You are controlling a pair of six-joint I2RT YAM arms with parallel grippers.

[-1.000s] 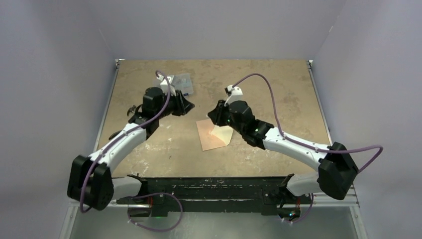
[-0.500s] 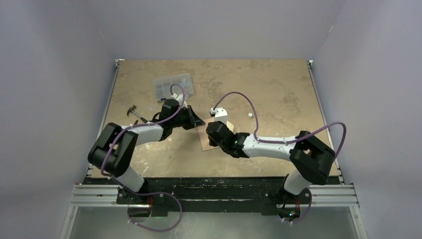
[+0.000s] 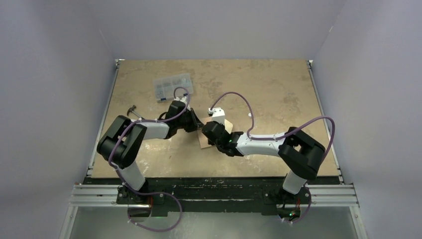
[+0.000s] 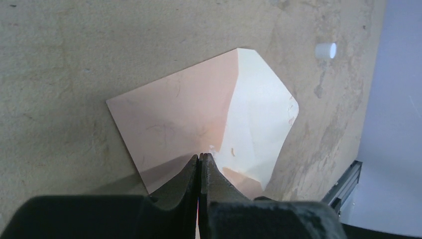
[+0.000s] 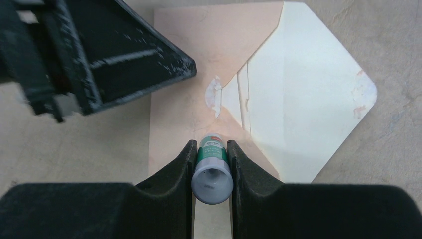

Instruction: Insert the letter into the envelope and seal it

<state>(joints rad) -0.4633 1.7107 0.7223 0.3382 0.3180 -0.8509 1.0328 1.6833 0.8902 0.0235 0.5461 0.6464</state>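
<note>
The right gripper is squeezed around a glue stick. The envelope lies flat under it. Its pale open flap sits at two o'clock from the stick's tip, nearest this arm. The left gripper is closed tight and empty, at the envelope's edge.
</note>
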